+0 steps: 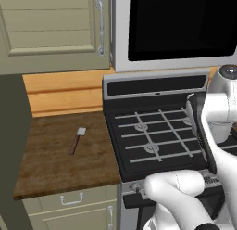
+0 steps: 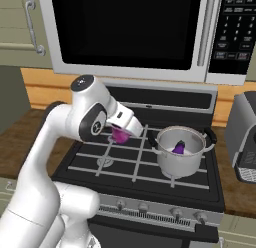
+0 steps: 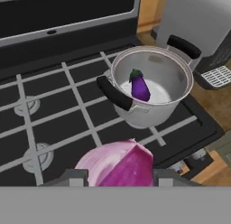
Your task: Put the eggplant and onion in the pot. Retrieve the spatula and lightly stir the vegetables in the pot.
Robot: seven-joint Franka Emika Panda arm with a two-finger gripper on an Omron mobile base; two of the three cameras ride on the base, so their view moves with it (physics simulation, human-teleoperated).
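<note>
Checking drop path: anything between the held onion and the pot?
Hand view: just bare stove grate between onion and pot; eggplant already inside.

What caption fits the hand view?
Gripper carries the onion above the stove grates toward the pot, where the eggplant already lies.

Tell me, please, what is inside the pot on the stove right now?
Inside the pot lies the eggplant, alone on the pale bottom. The onion is outside it, held in the pincer. The near wall hides part of the floor.
</note>
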